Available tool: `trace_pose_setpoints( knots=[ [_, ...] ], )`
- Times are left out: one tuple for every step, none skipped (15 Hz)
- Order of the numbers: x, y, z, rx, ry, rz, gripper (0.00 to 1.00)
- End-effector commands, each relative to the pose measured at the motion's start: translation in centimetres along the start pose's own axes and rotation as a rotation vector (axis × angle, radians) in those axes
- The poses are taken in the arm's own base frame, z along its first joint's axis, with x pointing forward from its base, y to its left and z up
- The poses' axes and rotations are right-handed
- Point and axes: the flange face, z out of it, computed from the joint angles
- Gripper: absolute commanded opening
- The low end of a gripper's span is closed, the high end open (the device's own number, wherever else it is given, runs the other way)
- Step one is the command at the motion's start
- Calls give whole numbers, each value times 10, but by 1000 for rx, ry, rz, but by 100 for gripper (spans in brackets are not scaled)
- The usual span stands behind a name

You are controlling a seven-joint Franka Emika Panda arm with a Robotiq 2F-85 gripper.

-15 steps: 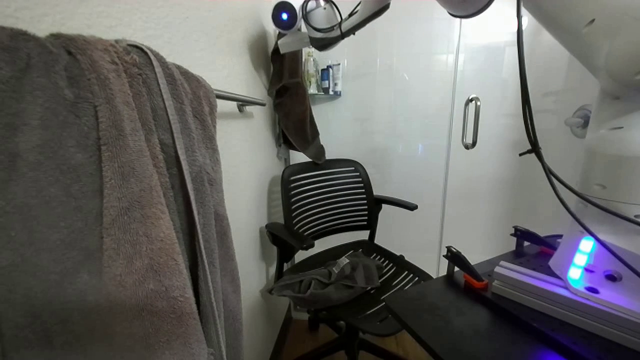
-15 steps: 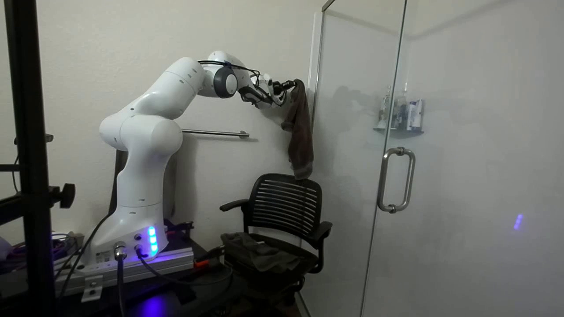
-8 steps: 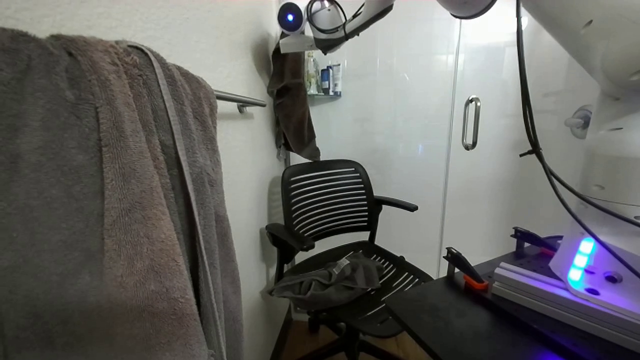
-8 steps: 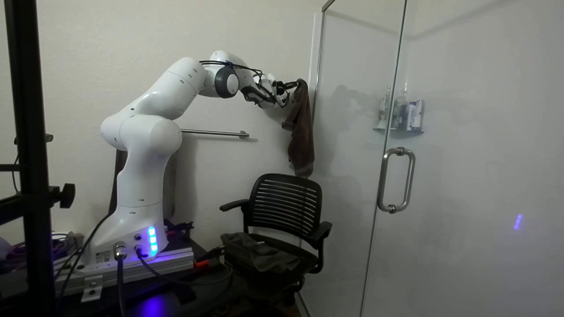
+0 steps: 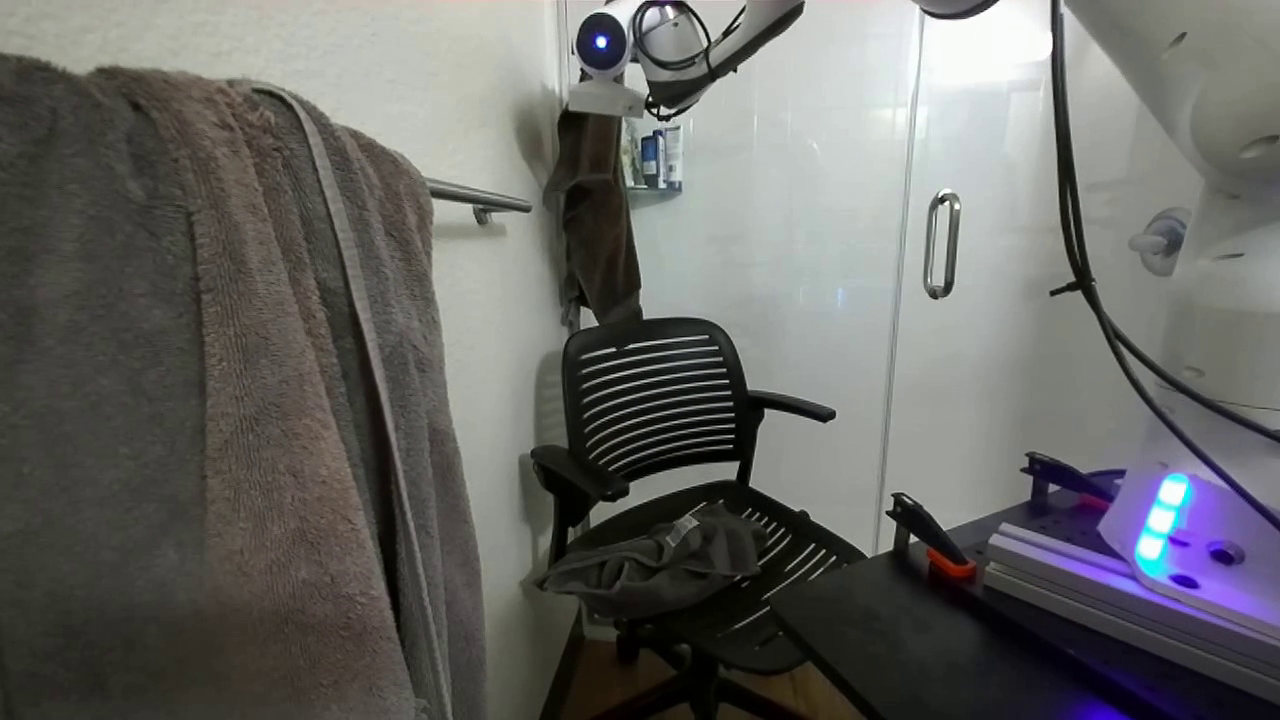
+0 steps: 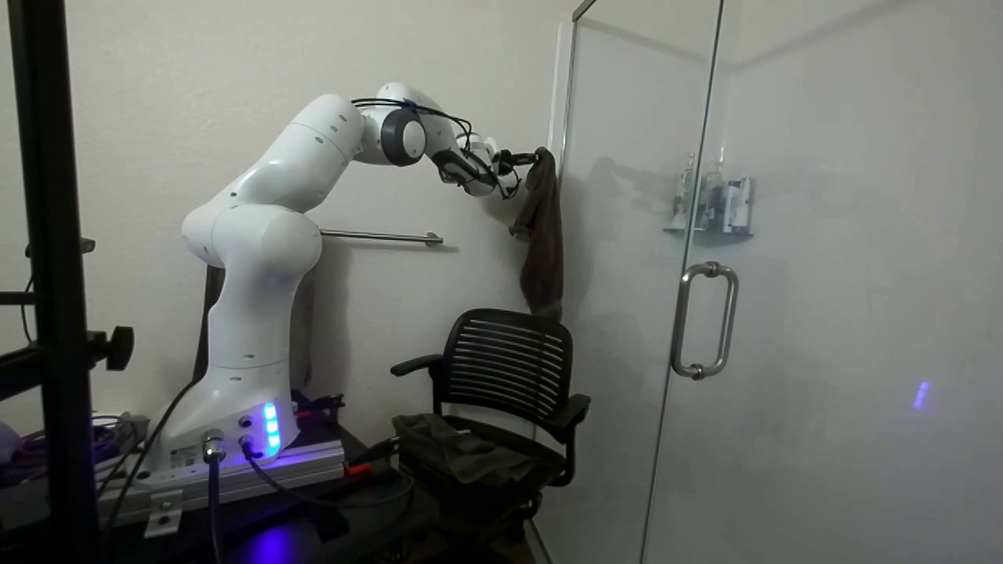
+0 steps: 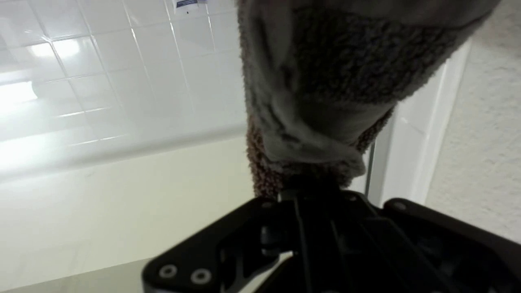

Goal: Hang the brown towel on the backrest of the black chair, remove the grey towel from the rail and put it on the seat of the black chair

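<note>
- One black chair (image 5: 655, 425), rumpled dark grey cloth (image 5: 670, 570) on the seat (image 5: 750, 600).
- One grey towel (image 5: 270, 400), over the rail (image 5: 485, 196).
- One arm (image 6: 290, 164), raised, reaching out.
- One claw (image 6: 537, 159), closed on the brown towel (image 6: 544, 251), hem at the top of the backrest (image 6: 509, 360), contact unclear.

Seat (image 5: 740, 605) carried 1 rumpled dark grey cloth (image 5: 660, 565); rail (image 5: 480, 196) bore the draped grey towel (image 5: 270, 400); shelf (image 5: 656, 190) held upright bottles (image 5: 652, 160).

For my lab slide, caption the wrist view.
Black two-fingered gripper pinches a limp brown terry towel, glossy white tiles beyond.
</note>
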Motion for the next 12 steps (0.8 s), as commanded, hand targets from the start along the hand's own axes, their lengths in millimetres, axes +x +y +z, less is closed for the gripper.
trace_pose_setpoints(
  knots=[
    [7,18,-18,-31,-101,-14,1],
    [2,22,-28,-55,-157,-51,1],
    [-3,26,-34,-68,-205,-64,1],
    [-10,32,-41,-81,-265,-69,1],
    [-17,39,-47,-116,-311,-93,1],
    [-22,45,-55,-144,-360,-110,1],
    [-25,51,-64,-171,-409,-128,1],
    [-27,56,-75,-193,-464,-143,1],
    [-30,62,-86,-228,-505,-169,1],
    [-31,69,-96,-247,-562,-181,1],
    [-32,78,-106,-271,-615,-191,1],
    [-32,85,-117,-264,-684,-161,1]
  ],
)
